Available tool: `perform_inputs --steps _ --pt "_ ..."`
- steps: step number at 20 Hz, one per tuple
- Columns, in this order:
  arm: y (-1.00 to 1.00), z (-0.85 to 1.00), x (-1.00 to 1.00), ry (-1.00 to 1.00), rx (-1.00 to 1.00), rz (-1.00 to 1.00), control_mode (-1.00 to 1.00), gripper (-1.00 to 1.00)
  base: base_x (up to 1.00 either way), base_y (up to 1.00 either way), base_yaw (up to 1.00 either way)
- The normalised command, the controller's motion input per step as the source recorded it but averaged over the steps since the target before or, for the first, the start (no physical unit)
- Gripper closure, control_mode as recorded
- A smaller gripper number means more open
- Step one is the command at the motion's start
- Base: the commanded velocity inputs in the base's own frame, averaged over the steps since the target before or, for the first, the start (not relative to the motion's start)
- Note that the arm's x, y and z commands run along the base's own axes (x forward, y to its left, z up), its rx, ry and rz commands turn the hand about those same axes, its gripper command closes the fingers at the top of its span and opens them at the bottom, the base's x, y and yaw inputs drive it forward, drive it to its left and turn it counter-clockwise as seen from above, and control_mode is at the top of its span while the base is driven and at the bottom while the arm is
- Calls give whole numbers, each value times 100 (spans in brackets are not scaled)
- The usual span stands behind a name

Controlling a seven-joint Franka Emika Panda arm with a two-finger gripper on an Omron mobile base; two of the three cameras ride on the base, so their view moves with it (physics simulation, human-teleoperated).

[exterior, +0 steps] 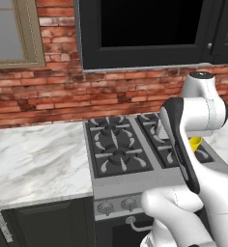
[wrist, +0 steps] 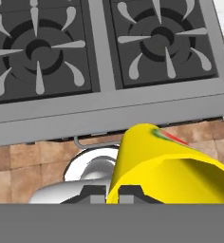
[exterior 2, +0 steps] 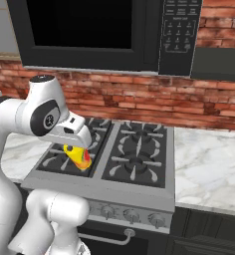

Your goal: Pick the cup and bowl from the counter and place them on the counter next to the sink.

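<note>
Above the stove's front edge, the pincer [wrist: 113, 193] is closed tight on the yellow cup [wrist: 166, 168], which it holds tilted in the air. From the hand view, the cup's red-orange mark sits near its far end, and the dark finger tips press against the cup's wall. Below the cup lie the stove [wrist: 104, 102], its front rail, and brown floor tiles. From the right base view, the cup [exterior 2: 77, 156] hangs just under the white wrist, over the front left burner. From the left base view, a small part of the cup [exterior: 195, 143] peeks out behind the arm. White marble table [exterior: 34, 159] lies on both sides of the stove, with a brick wall behind and a black microwave [exterior 2: 104, 35] above.
</note>
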Motion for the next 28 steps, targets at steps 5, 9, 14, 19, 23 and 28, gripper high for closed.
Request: perform_inputs --steps 5,9,14,19,23,28 --pt "0 0 0 0 0 0 100 100 0 0 0" --pt "0 0 0 0 0 0 100 100 -55 0 1" --pt "0 0 0 0 0 0 100 100 -99 9 3" --pt "0 0 0 0 0 0 100 100 -4 3 22" --pt "0 0 0 0 0 0 100 100 0 16 95" --pt "0 0 0 0 0 0 100 100 0 10 100"
